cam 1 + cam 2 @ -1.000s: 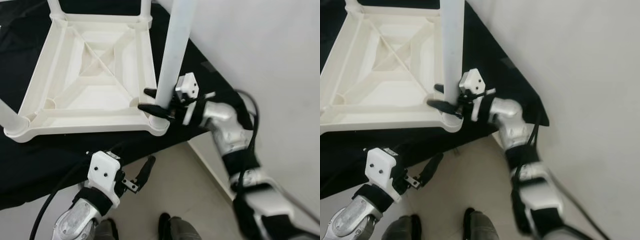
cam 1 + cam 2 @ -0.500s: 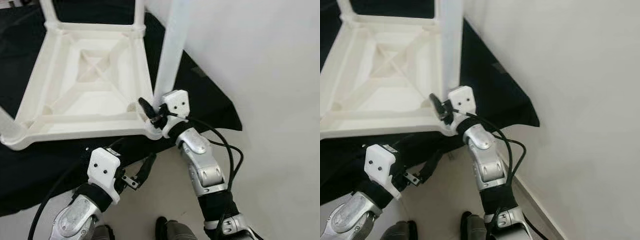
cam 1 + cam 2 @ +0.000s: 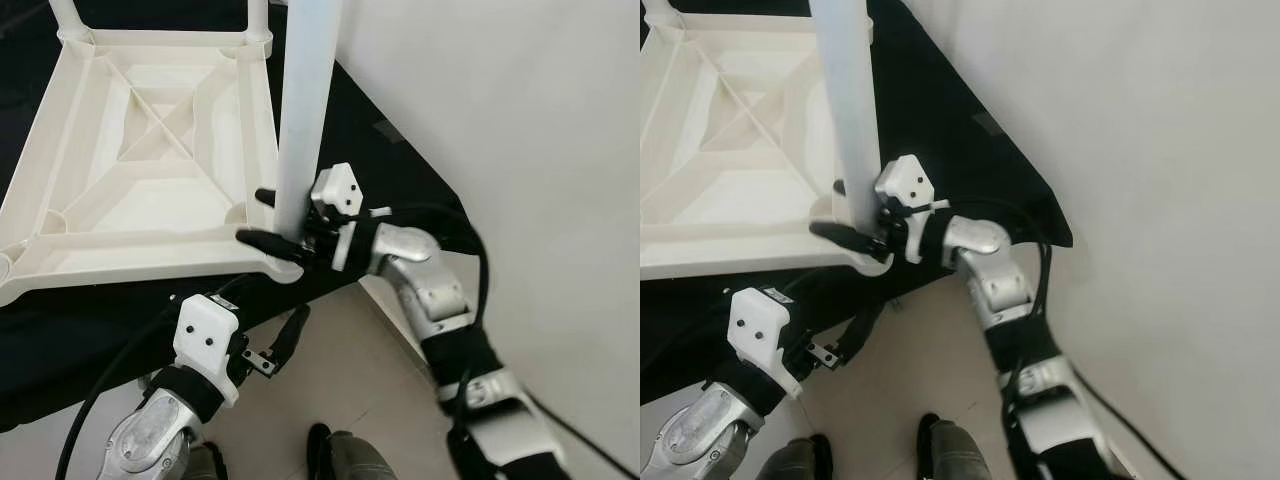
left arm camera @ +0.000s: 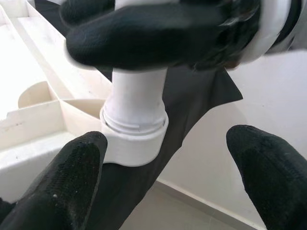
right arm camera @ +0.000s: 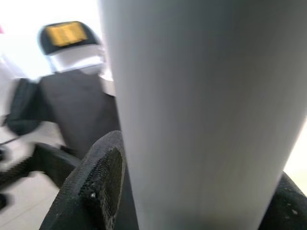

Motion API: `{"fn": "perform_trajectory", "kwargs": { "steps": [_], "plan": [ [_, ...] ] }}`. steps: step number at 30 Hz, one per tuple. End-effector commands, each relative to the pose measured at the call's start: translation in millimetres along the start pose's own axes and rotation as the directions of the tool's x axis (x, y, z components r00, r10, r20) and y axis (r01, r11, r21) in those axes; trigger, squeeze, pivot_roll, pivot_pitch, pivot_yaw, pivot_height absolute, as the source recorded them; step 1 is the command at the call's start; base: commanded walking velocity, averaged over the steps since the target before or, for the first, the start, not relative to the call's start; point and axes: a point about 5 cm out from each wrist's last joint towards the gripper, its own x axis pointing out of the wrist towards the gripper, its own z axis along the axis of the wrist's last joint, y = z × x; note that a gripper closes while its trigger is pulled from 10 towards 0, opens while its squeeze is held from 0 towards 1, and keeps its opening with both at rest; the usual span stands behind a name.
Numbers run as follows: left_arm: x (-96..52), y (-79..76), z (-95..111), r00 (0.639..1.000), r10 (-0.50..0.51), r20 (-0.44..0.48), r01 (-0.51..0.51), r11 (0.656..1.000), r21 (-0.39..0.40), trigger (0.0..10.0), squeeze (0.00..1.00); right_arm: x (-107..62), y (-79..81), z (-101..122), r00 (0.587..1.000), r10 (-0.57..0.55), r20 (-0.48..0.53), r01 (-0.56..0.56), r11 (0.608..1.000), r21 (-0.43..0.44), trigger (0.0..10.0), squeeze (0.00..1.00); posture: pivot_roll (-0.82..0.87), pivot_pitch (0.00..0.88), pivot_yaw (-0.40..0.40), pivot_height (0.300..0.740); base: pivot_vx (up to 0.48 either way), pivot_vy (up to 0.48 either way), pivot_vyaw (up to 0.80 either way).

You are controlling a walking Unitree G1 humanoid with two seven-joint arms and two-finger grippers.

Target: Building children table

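A white plastic children's table (image 3: 150,235) lies upside down on a black cloth (image 3: 60,330). A white table leg (image 3: 305,110) stands upright in the near right corner socket (image 4: 134,139). My right gripper (image 3: 252,215) is open around this leg just above the socket, one black finger on each side; in the right wrist view the leg (image 5: 206,110) presses against a finger (image 5: 96,187). My left gripper (image 3: 281,346) hangs open below the table's near edge, over the floor. In the left wrist view its fingertips (image 4: 57,182) point up at the socket.
Two more white legs (image 3: 65,15) (image 3: 257,14) stand in the far corners. A white wall (image 3: 500,120) runs close along the right. Beige floor (image 3: 340,390) lies below the cloth's edge, with my feet (image 3: 335,455) on it.
My right arm has swung its elbow out to the right while the gripper stays at the leg's base. The camera has shifted a little. The left gripper has not moved.
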Motion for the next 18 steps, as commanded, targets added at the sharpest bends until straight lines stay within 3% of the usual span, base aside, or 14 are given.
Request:
{"fn": "perform_trajectory", "kwargs": {
  "steps": [1,8,9,10,11,15,18],
  "plan": [
    [-1.8,-2.4,-5.0,1.000,-0.004,-0.027,0.003,1.000,-0.013,10.0,0.00,3.5,-2.1,3.0,0.997,0.079,0.026,-0.079,0.997,0.000,10.0,0.00,0.10,0.240,-0.137,0.740,0.000,0.000,0.00],
    [-2.0,-2.4,-5.1,1.000,-0.003,-0.030,0.003,1.000,-0.003,10.0,0.00,6.4,-12.6,9.4,0.987,0.155,0.034,-0.156,0.988,0.020,10.0,0.00,0.12,0.241,-0.133,0.740,0.000,0.000,0.00],
    [-1.9,-2.3,-5.1,1.000,-0.003,-0.031,0.003,1.000,-0.002,10.0,0.00,6.7,-13.2,9.7,0.983,0.179,0.031,-0.180,0.983,0.023,9.3,0.00,0.12,0.241,-0.133,0.740,0.000,0.000,0.00],
    [-1.9,-2.3,-5.1,1.000,-0.003,-0.031,0.003,1.000,-0.002,10.0,0.00,6.7,-13.2,9.7,0.983,0.179,0.031,-0.180,0.983,0.023,9.3,0.00,0.12,0.241,-0.133,0.740,0.000,0.000,0.00],
    [-1.8,-2.4,-5.2,1.000,-0.004,-0.031,0.004,1.000,-0.002,10.0,0.00,6.8,-13.3,9.2,0.976,0.214,0.029,-0.215,0.976,0.033,0.0,0.00,0.12,0.239,-0.132,0.740,0.000,0.000,0.00],
    [-0.8,-3.3,-6.0,0.999,-0.010,-0.032,0.010,1.000,0.002,10.0,0.00,6.5,-14.4,5.5,0.966,0.256,0.016,-0.257,0.965,0.050,0.0,0.00,0.12,0.237,-0.135,0.740,0.000,0.000,0.00],
    [-0.6,-3.1,-5.9,0.999,-0.009,-0.031,0.009,1.000,0.002,10.0,0.00,4.6,-16.6,1.7,0.976,0.216,0.011,-0.216,0.975,0.051,0.0,0.00,0.12,0.237,-0.135,0.740,0.000,0.000,0.00]
  ]
}}
